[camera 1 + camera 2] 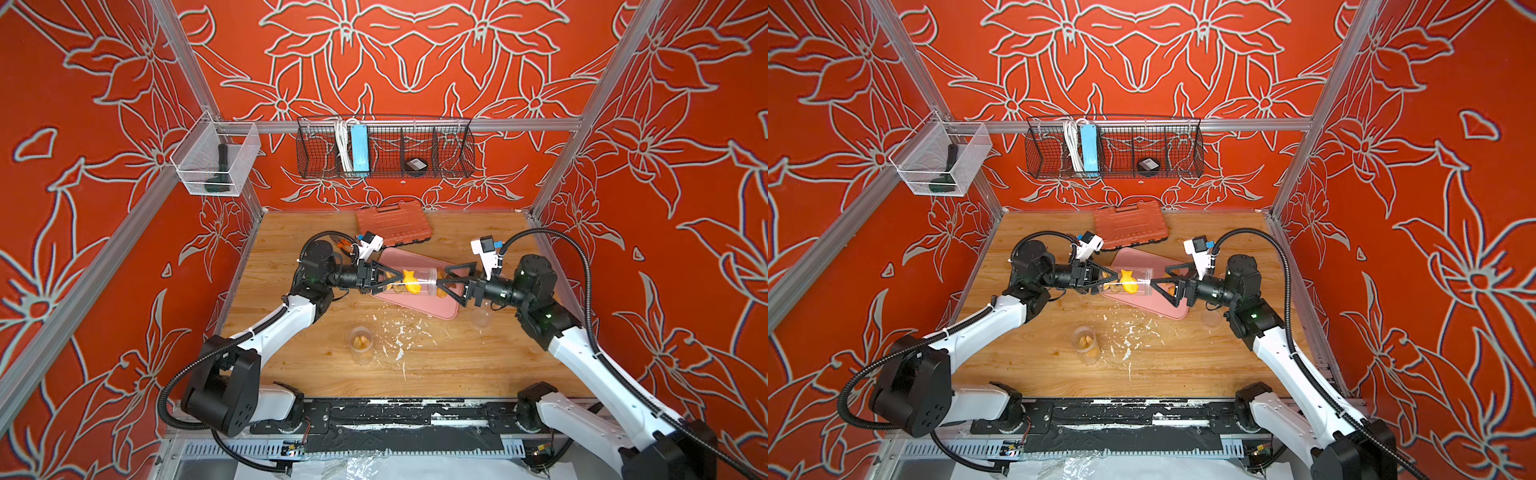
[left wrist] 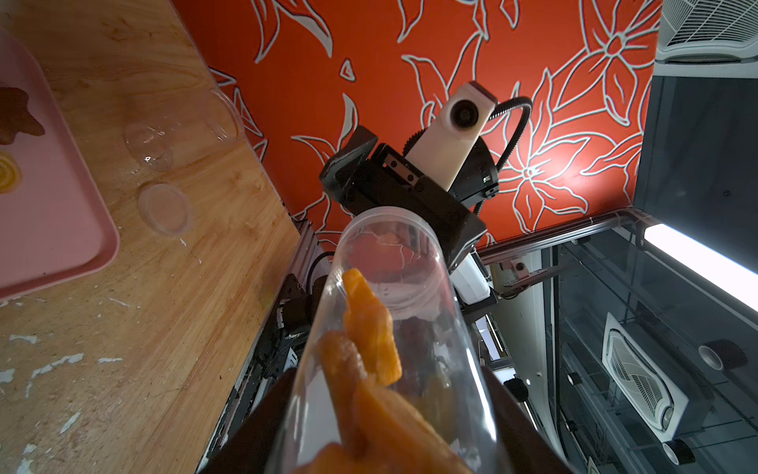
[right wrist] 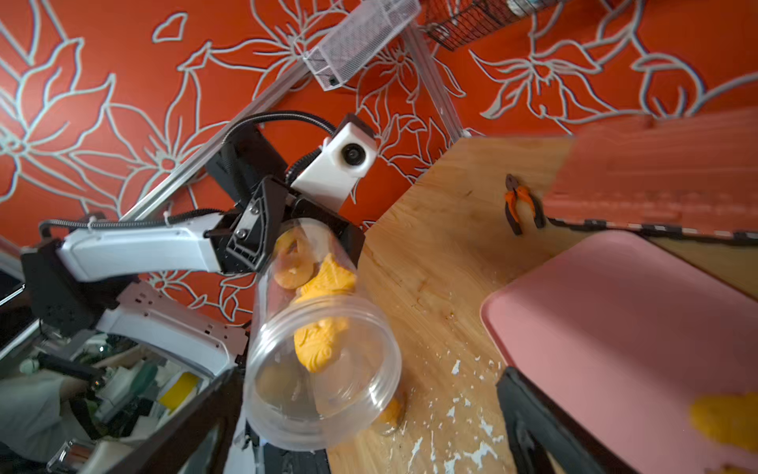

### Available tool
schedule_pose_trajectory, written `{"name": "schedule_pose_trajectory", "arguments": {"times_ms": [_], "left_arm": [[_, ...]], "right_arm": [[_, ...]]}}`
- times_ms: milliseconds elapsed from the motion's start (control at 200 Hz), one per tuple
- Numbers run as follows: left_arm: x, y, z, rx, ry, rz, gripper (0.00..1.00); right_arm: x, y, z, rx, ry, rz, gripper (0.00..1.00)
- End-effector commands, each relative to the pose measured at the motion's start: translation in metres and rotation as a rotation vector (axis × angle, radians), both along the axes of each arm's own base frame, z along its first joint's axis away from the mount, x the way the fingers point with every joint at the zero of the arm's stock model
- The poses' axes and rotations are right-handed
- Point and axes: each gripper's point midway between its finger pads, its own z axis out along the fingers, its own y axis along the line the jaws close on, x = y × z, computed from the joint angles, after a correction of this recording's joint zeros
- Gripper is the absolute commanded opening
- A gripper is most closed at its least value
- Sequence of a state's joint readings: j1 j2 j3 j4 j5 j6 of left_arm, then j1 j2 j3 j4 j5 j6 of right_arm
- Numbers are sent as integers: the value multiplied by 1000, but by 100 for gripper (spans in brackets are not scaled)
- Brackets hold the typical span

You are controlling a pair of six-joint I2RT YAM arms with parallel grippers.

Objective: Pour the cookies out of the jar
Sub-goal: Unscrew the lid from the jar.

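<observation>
Jar (image 1: 427, 279) of cookies (image 1: 411, 286) level over pink tray (image 1: 432, 308), clamped in left gripper (image 1: 397, 275), right gripper (image 1: 443, 277) spread wide by its mouth

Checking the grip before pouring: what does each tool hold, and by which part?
The left tool clamps the clear jar around its base end; the right tool holds nothing.

jar (image 1: 427, 281): clear, sideways, above tray (image 1: 432, 308) | cookies (image 1: 411, 283): orange-yellow, inside

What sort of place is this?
Probably a robot test cell: an aluminium frame holds printed floral walls, a left arm and a right arm work over a wooden table, a wire basket hangs behind.
</observation>
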State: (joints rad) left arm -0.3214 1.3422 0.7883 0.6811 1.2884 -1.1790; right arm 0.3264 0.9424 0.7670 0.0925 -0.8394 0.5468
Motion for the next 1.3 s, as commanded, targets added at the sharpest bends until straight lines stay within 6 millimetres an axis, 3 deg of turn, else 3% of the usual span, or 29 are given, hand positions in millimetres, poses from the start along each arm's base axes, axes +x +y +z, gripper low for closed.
{"name": "schedule_pose_trajectory", "arguments": {"times_ms": [0,155,385,926,1146,1296], "left_arm": [[-12,1,11,-10,-44,-48,57],[-13,1,13,-11,-56,-48,57],[-14,2,16,-15,-69,-50,57],[-16,2,18,-17,-78,-54,58],[-16,2,18,-18,-80,-53,57],[-16,2,18,-18,-80,-54,57]], "right_arm": [[-1,-6,1,87,331,-73,99],[-18,-6,-4,183,689,-88,99],[-23,9,6,340,914,21,98],[-29,39,-9,353,997,95,87],[-27,39,-9,373,990,91,74],[-25,38,-9,399,990,90,72]]}}
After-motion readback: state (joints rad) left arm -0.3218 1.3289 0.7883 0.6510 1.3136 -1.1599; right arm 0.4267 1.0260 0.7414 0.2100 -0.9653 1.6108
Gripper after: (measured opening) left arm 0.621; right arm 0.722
